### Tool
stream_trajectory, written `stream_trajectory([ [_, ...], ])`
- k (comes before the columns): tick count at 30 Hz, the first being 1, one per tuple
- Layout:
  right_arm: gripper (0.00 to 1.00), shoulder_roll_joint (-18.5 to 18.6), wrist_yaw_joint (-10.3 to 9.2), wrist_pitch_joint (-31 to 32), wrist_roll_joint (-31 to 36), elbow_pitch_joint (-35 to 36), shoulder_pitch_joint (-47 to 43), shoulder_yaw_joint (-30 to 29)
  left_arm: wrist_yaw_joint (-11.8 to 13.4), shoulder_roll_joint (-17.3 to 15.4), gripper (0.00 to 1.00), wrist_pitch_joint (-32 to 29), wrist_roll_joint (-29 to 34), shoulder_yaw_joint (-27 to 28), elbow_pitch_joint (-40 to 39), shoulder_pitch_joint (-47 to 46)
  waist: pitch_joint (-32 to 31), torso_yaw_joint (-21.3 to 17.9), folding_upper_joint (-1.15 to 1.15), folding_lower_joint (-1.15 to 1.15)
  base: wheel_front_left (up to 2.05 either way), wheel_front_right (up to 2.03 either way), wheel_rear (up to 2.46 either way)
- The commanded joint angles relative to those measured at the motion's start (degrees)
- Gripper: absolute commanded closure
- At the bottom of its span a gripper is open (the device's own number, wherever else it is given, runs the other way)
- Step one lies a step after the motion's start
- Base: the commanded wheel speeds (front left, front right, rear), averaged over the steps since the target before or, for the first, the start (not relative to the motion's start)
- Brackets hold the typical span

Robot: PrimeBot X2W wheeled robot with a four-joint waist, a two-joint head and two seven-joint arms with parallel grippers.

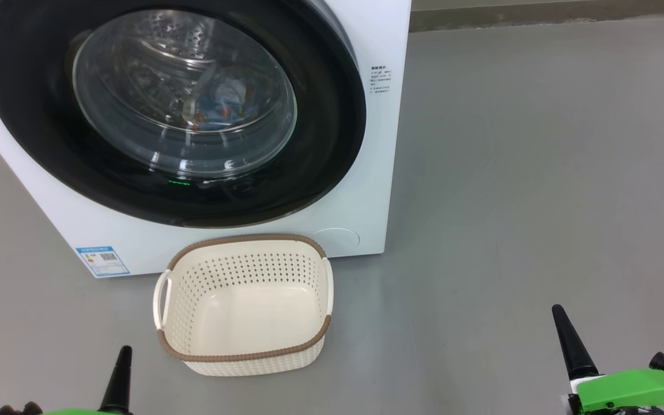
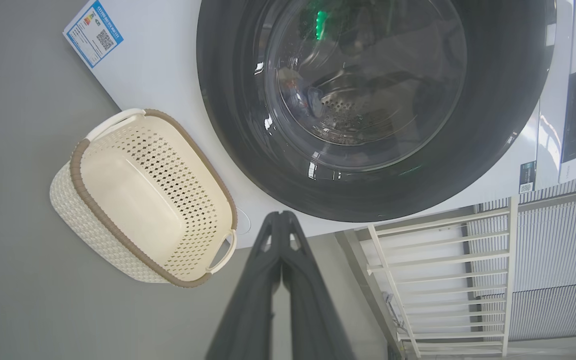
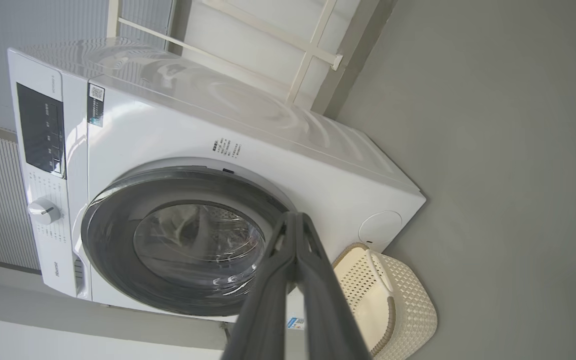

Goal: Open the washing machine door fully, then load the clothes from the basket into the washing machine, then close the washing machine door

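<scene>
- While the glossy black round washing machine door [image 1: 173, 109] sits shut over blue-orange clothes [image 1: 225, 101], a half-caught latch might release it.
- left claw [image 2: 280, 216] and right claw [image 3: 294, 216]: tips together, empty.

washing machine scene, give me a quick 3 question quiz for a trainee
1. True or false: the washing machine door is shut.
2. Fill in: the clothes show through the door's glass, lying in the steel ____.
3. Pick one: the basket holds A) a towel, B) nothing, C) a bottle.

Key: 1 true; 2 drum; 3 B.
</scene>
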State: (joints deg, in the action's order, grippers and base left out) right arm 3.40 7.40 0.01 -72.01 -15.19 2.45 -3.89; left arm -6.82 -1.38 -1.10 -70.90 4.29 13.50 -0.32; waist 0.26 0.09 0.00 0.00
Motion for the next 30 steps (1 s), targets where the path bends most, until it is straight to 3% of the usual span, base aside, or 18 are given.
stream_trajectory([
  [1, 1.0, 0.45, 0.08, 0.43, -1.42, 1.37, 2.53, 0.75, -0.27, -1.21, 1.0, -0.36, -1.6, 1.6, -0.87, -2.67, 0.0, 0.0, 0.0, 0.0, 0.0, 0.0, 0.0],
  [30, 1.0, 0.28, 0.09, 5.27, -19.76, 1.23, 3.56, -1.39, -0.64, -1.48, 1.0, -5.06, -19.97, 2.19, 0.47, -5.67, -0.07, -0.09, 0.0, 0.0, 0.0, 0.0, 0.0],
])
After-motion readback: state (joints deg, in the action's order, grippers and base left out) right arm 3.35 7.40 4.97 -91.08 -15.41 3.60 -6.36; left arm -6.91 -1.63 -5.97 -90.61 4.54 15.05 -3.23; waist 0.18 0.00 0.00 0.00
